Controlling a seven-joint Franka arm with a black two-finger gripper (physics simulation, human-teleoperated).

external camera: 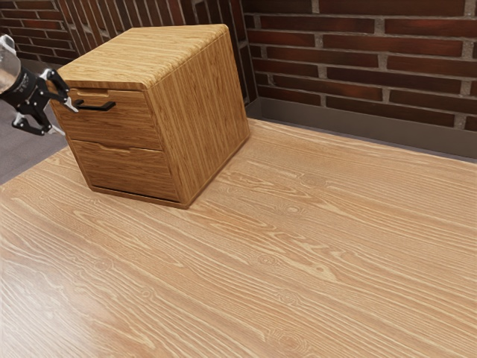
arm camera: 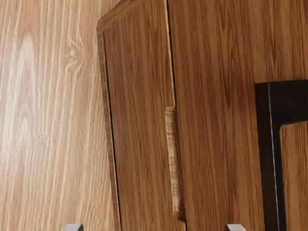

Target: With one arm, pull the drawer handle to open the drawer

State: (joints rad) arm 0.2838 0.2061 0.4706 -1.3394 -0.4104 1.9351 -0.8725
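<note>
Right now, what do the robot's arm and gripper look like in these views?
The gripper is black and angular, with two slim fingers ending in pale grey fingertips. Behind it, the wrist segment is rounded and glossy silver-white. No cables can be made out, but small white markings show on the black gripper body.

Behind the scene you see a dark red brick wall (external camera: 358,60) with pale mortar lines, and a grey strip (external camera: 373,127) runs along its foot where it meets the table. The table (external camera: 298,246) is a broad light-wood top with strong wavy grain, evenly lit, with a soft sheen nearest you. At the exterior view's left, a patch of grey floor (external camera: 22,153) lies beyond the table's edge.
</note>
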